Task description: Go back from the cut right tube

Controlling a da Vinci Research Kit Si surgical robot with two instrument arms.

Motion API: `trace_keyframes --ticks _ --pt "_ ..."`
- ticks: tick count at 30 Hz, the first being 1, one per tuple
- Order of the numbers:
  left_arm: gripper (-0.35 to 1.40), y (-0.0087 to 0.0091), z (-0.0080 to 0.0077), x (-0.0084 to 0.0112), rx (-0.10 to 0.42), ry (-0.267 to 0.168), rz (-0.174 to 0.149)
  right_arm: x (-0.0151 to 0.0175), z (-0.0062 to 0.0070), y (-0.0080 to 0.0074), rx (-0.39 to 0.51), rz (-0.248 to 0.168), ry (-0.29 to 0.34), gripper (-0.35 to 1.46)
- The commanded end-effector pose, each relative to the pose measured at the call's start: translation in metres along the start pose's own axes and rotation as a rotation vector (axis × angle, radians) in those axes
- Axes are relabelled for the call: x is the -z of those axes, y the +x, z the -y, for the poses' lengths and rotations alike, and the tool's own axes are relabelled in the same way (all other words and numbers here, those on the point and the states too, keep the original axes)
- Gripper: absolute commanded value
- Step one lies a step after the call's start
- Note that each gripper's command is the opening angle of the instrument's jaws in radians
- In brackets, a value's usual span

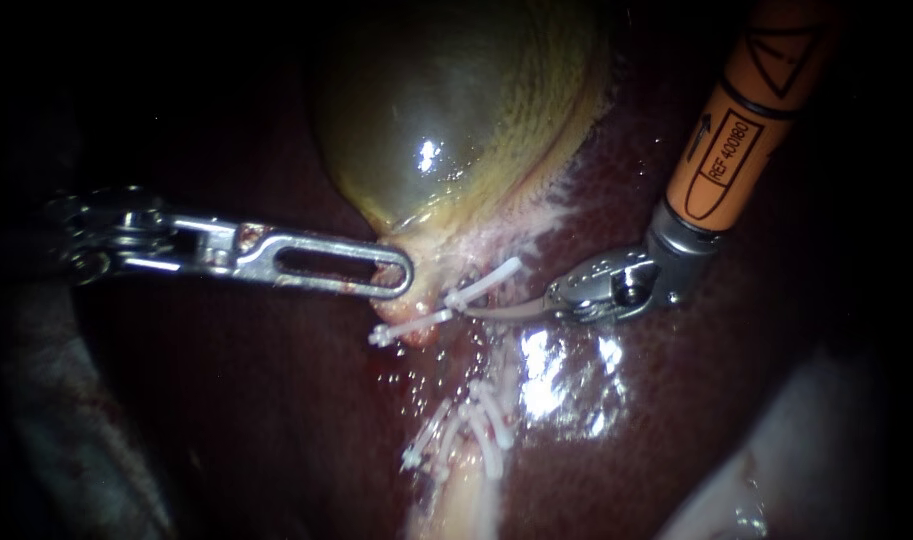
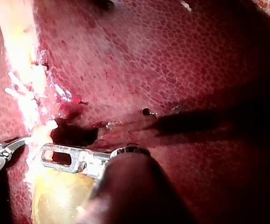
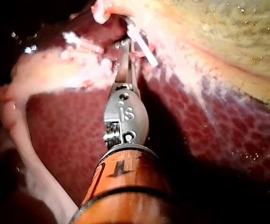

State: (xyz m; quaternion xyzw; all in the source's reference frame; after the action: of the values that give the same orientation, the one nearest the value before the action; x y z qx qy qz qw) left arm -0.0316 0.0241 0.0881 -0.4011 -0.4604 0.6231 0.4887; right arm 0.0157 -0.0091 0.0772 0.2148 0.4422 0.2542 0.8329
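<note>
Judging by how things lie, the retreat has not yet been made. In the endoscope view the right instrument is seen with its curved blades lying together and nothing gripped. Their tips are just beside the white clip on the gallbladder-side stump of the right tube.

The tube appears already parted. This white clip and a second clip sit under the neck of the gallbladder. A cluster of clips is seen on the pale stalk below, apart from them, with wet tissue between. The whole withdrawal is therefore judged to be left: the blades would have to be drawn back along the shaft's line, clear of clips and stump.

The left instrument is laid in from the left. Its slotted jaws appear closed on the gallbladder's neck, by which the neck is held out over the liver.

In the right wrist view the blades are shown from behind, narrow and pressed close, with their tips right at the clipped stump, which is less plain through the endoscope. In the left wrist view a dark hollow is shown in the liver bed beside the slotted jaws. This hollow is hidden from the endoscope, and the right instrument's tip also enters the left wrist view.
</note>
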Motion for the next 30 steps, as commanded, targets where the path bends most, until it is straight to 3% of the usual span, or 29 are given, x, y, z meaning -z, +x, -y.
trace_keyframes --ticks 1,21,30 --pt "-0.35 0.0000 0.0000 0.0000 0.000 0.000 0.000 0.0000 0.0000 0.0000 0.000 0.000 0.000 -0.35" --pt "-0.35 0.0000 0.0000 0.0000 0.000 0.000 0.000 -0.0004 0.0002 0.0000 0.000 -0.013 0.015 -0.35" --pt "-0.35 0.0000 -0.0001 0.0000 0.000 0.001 0.000 -0.0004 0.0001 0.0000 0.006 -0.013 0.015 0.19"
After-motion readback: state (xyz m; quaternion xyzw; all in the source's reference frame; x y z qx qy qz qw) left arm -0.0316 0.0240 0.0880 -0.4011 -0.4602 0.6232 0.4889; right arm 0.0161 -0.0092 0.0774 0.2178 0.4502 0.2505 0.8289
